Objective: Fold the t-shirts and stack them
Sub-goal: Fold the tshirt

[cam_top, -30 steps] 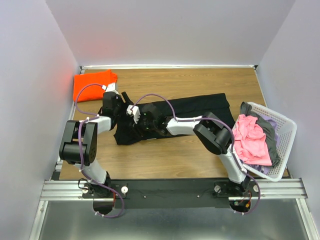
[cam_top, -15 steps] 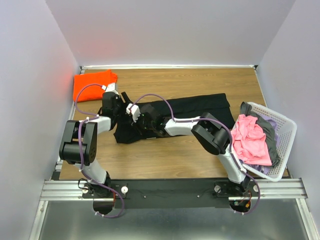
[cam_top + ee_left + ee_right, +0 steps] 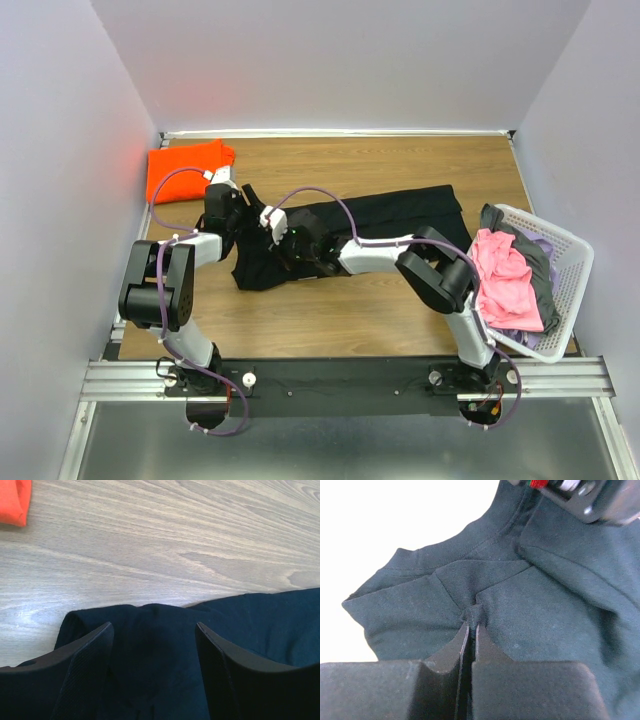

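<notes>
- Black t-shirt [image 3: 400, 215] lies lengthwise left-to-right across bench [image 3: 400, 160], right end farther back.
- Right jaws pinch its cloth.
- Left jaws open over its edge.

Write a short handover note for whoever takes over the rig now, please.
Left pincer: open, low over the left edge of the large black cloth t-shirt, not gripping.
Right pincer: shut on a pinch of that shirt.
Bright orange t-shirt: looks folded, far left corner of the wooden table.
Pink t-shirt and grey-purple one: in the white plastic lattice basket, right side.
Left to do: fold the black shirt, then the basket shirts, and stack all.
</notes>
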Tool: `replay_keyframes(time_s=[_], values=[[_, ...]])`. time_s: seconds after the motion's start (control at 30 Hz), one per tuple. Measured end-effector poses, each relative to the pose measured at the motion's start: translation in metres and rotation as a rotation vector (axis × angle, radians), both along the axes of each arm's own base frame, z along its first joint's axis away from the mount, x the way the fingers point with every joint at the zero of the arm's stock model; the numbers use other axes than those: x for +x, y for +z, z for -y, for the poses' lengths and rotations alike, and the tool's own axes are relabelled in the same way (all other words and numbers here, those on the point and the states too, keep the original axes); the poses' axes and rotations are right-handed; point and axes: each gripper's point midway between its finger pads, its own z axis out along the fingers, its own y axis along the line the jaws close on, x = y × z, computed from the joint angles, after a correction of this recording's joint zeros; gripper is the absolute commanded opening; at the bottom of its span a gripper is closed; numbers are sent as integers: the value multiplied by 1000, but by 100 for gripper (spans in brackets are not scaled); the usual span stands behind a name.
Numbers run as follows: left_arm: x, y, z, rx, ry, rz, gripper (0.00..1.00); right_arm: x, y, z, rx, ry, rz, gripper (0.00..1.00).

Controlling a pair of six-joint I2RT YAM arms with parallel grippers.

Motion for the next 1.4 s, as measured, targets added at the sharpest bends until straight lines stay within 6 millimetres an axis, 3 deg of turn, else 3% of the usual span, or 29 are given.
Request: replay_keyframes(time_s=[0.23, 0.53, 0.73, 0.83, 0.87, 0.97, 1.4], values=[[0, 0, 0, 0, 0, -1, 73, -3, 31, 3, 45, -6, 20, 14], [-1, -2, 0, 1, 0, -6, 73, -4, 31, 4, 47, -14, 0, 27], [-3, -4, 0, 1, 0, -12, 73, -4, 31, 4, 48, -16, -4, 30], [-3, -4, 0, 1, -1, -12, 73, -5, 30, 4, 48, -16, -5, 20], [-3, -4, 0, 1, -1, -12, 73, -5, 30, 4, 47, -16, -4, 11], [-3, -4, 0, 1, -1, -12, 73, -5, 29, 4, 48, -16, -8, 3], [-3, -4, 0, 1, -1, -12, 73, -26, 25, 13, 21, 40, -70, 3]])
